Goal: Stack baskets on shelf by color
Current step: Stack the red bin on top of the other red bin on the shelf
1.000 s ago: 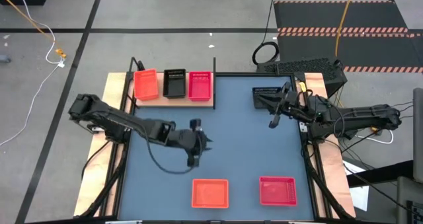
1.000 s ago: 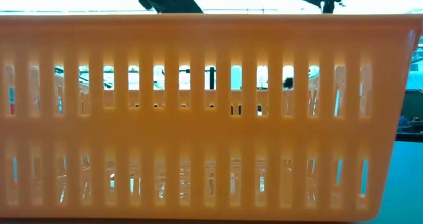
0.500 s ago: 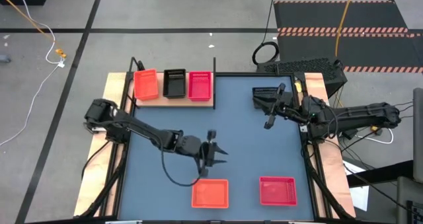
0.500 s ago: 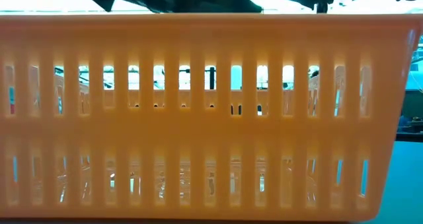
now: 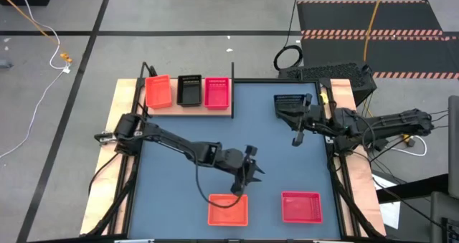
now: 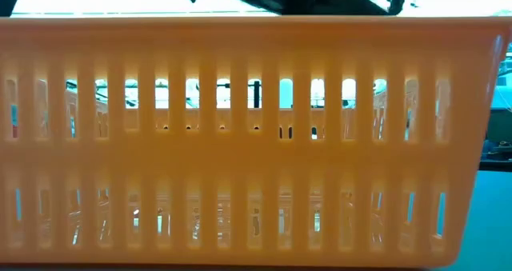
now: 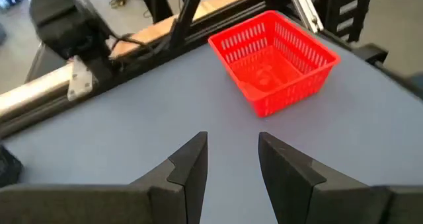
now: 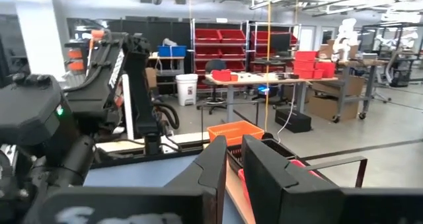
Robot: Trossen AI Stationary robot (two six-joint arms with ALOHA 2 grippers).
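Nearest the table's front edge, two baskets are sitting apart: an orange basket left of centre and a red basket to its right. Low view is being filled almost wholly by the orange basket's slotted wall.

Left gripper is hovering just behind the orange basket's far right corner, arm reaching in from the left side of the table. Fingers are standing slightly apart with nothing between them; the red basket is showing ahead on bare tabletop.

Right gripper is hanging over the right half of the table, farther back, just near a black basket lying by the right edge. Its fingers are showing only a narrow gap, holding nothing.

Far left, the shelf is carrying three baskets in a row: orange one, black one, pink one, side by side, close together.
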